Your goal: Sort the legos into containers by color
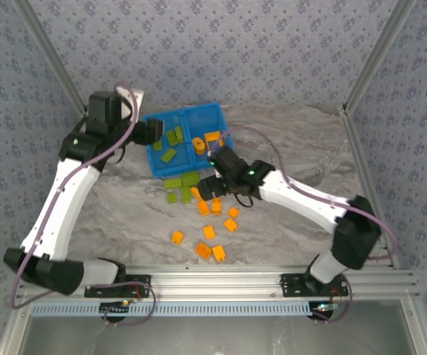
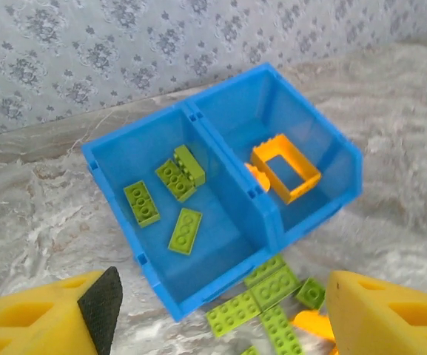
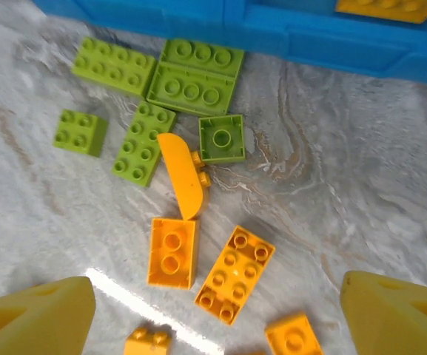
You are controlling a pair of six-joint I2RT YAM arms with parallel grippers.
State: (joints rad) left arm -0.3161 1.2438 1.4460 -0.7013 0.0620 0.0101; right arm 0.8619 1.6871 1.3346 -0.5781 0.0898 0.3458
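Observation:
The blue bin [image 1: 198,112] stands at the back of the table, its divider [image 2: 224,159] splitting it into two containers. Several lime green legos [image 2: 185,230] lie in the left container, and orange legos [image 2: 286,167] lie in the right one. My left gripper [image 1: 152,133] hovers over the bin's left side, open and empty [image 2: 220,318]. More green legos [image 3: 194,78] lie just in front of the bin. Orange legos [image 3: 235,275] are scattered nearer. My right gripper [image 1: 212,187] hangs open above them [image 3: 217,318], holding nothing.
More orange bricks [image 1: 209,231] lie scattered toward the near edge, short of the aluminium rail [image 1: 220,281]. Patterned walls and slanted metal posts [image 1: 376,55] close the back and sides. The marbled tabletop [image 1: 309,148] right of the bin is bare.

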